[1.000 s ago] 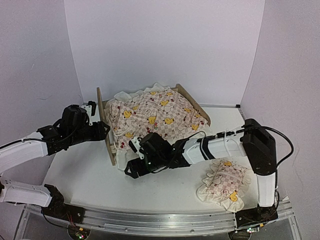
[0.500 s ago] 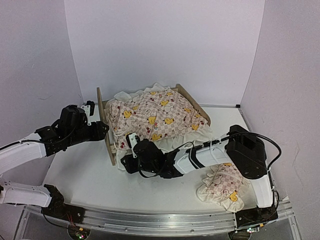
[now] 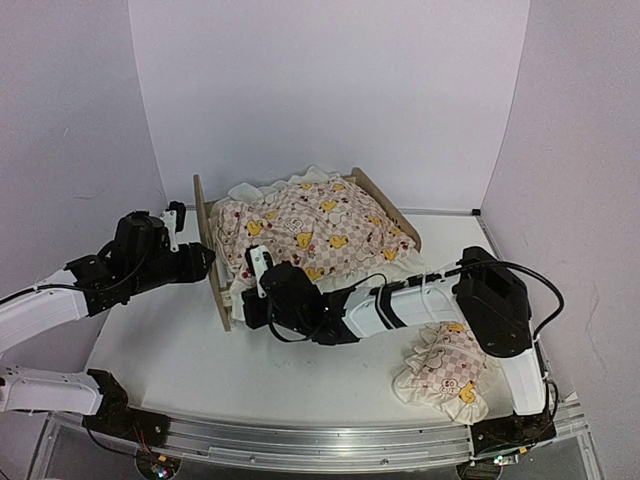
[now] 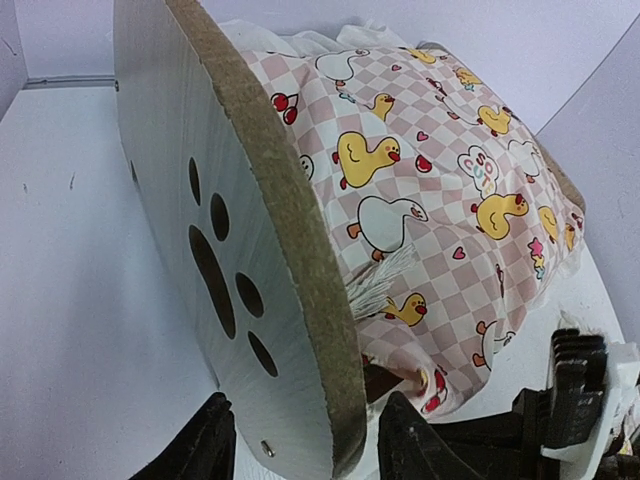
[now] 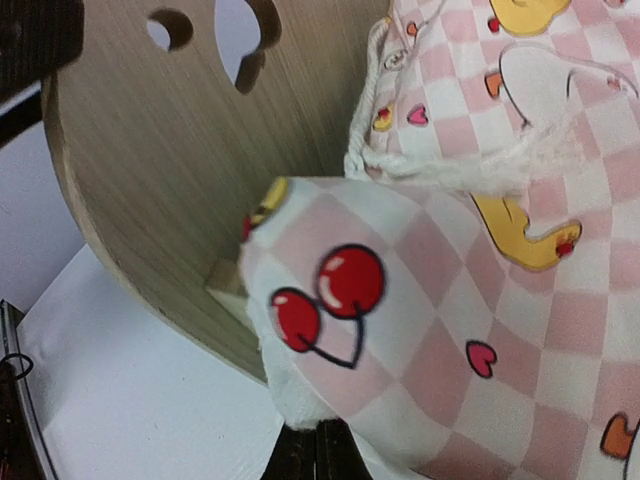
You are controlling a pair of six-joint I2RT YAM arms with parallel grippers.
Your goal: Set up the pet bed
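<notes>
Top external, near to far. Pillow (image 3: 445, 365) lies on the table (image 3: 170, 350) at near right, beside the right arm's base, well apart from the bed (image 3: 212, 262). Not yet placed. It likely goes on last, once the quilt (image 3: 310, 225) is straight.

Right gripper (image 3: 248, 298) reaches across to the left and sits at the quilt's near-left corner, just beside the headboard (image 4: 200, 200). In the right wrist view the jaws are pressed together on the frilled hem. The cherry-print corner stands up out of them, so it is pinching the quilt. My guess is that it holds the corner to pull or tuck it along the headboard, where the cloth is bunched.

Left gripper (image 3: 205, 262) comes in from the left at the headboard's near end. In the left wrist view the jaws are half spread, one on each face of the board near its lower edge. They straddle it but are not clamped on it. Probably it braces the bed so it does not slide while the other arm tugs the cloth.

The bed stands mid-table toward the far wall, headboard left, footboard (image 3: 392, 208) far right. The quilt is draped over it, puffy and wrinkled, with white frill spilling over the near side onto the table. The striped base is hidden under the cloth.

Writing: none readable. The quilt print is pink-and-white check with ducks, geese, cherries and hearts, and the pillow has the same print. The headboard has a paw cutout. No brand or label is visible.
</notes>
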